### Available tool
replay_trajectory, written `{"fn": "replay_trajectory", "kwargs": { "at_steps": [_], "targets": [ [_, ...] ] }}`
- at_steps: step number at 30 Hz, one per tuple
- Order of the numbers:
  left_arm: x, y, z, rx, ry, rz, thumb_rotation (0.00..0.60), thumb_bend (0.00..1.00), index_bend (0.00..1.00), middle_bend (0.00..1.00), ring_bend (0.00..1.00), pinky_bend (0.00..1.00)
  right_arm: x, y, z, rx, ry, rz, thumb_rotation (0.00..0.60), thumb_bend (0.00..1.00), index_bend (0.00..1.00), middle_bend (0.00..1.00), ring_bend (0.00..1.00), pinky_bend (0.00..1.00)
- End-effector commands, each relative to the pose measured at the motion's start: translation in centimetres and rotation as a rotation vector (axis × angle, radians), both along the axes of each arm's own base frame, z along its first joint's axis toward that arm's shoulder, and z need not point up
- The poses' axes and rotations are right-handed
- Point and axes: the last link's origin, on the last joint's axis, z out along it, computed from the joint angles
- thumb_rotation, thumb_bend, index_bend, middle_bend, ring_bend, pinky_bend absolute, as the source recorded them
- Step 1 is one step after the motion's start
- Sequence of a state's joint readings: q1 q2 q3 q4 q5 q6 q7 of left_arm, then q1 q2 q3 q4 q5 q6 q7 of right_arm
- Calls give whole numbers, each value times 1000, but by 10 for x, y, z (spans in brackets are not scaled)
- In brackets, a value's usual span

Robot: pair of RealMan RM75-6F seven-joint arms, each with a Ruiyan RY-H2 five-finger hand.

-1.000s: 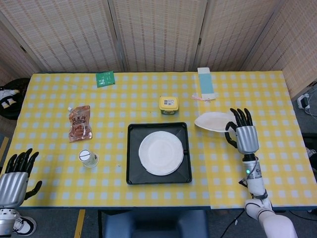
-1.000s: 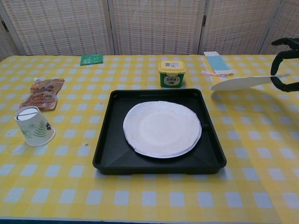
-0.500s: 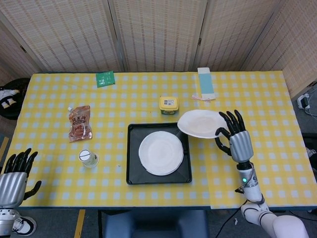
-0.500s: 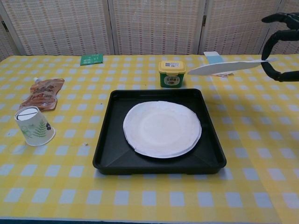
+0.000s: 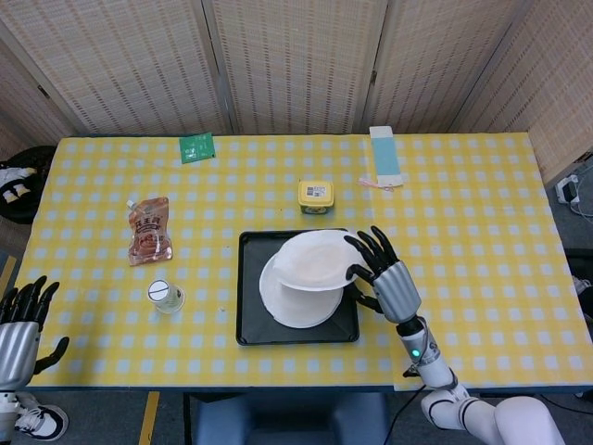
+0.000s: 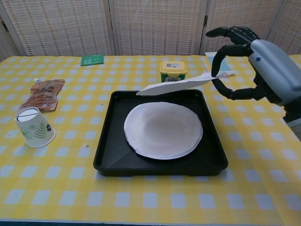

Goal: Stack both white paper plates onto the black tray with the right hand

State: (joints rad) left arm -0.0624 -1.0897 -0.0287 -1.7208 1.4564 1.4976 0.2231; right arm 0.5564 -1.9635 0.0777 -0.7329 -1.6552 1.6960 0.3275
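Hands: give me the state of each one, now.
Left hand: open, holds nothing, off the table's left edge.
Right hand: holds the second plate by its rim, above the plate in the tray.

One plate [image 6: 162,129] lies in the tray [image 6: 108,141]; a second plate [image 6: 176,84], held by the right hand [image 6: 256,66], hangs above it. Tub [image 6: 172,74] behind the tray, cup [image 6: 34,127] and pouch [image 6: 44,93] to its left.

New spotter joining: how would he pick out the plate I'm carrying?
Find the black tray mid-table. One plate lies flat in it; the carried plate hangs tilted above the tray's far side, its edge pinched by the right hand.
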Motion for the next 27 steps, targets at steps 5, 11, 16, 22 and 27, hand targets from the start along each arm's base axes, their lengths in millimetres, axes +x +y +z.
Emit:
{"fn": "replay_trajectory", "kwargs": {
  "at_steps": [5, 11, 16, 22, 27],
  "targets": [
    [-2, 2, 5, 5, -17, 9, 600, 345, 0, 0, 0, 0, 16, -11, -25, 48, -6, -7, 600, 466, 677, 189, 114, 0],
    [-2, 0, 6, -2, -20, 5, 600, 345, 0, 0, 0, 0, 22, -13, -36, 47, 17, 8, 600, 466, 677, 191, 114, 0],
    [-2, -1, 9, 9, -25, 6, 600, 345, 0, 0, 0, 0, 20, -12, -42, 62, 20, -1, 600, 466, 677, 191, 113, 0],
    [-1, -2, 6, -6, -25, 3, 600, 345, 0, 0, 0, 0, 14, -9, -44, 62, 43, -7, 600, 465, 677, 191, 113, 0],
    [1, -4, 5, -25, -40, 0, 600, 345, 0, 0, 0, 0, 6, -10, -47, 88, 62, -31, 600, 466, 677, 191, 114, 0]
  ]
}}
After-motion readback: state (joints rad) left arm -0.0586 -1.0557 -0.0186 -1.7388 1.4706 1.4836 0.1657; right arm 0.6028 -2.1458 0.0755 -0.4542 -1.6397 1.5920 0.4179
